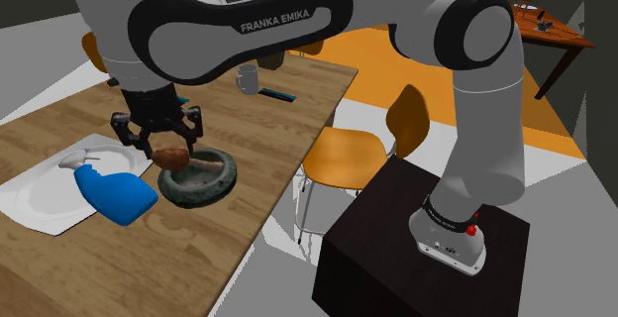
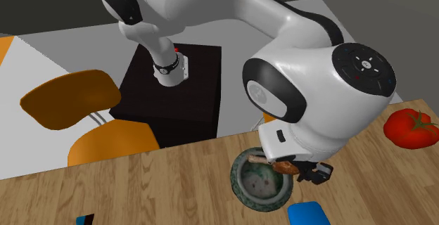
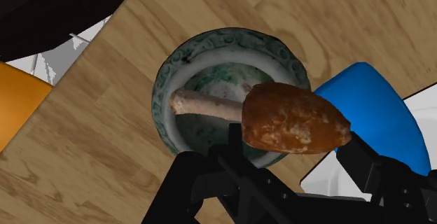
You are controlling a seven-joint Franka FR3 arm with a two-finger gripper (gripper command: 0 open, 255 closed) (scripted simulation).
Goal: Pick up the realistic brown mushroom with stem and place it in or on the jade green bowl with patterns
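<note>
- The tool (image 3: 290,152) is at narrow spread, its black fingers on either side of the brown mushroom (image 3: 294,117) and, as far as I can see, clasping it by the cap.
- The mushroom hangs right at the fingertips, just above the green patterned bowl (image 3: 210,51) on the wooden worktop (image 3: 336,19).
- It lies level, its long axis roughly parallel to the worktop.
- The pale stem (image 3: 203,105) points across the bowl's hollow. The cap sits over the rim on the side of the blue bottle (image 3: 371,96).
- For the drop I'd judge the stem well placed. The cap could catch the rim, so a small shift towards the bowl's middle looks wise.
</note>
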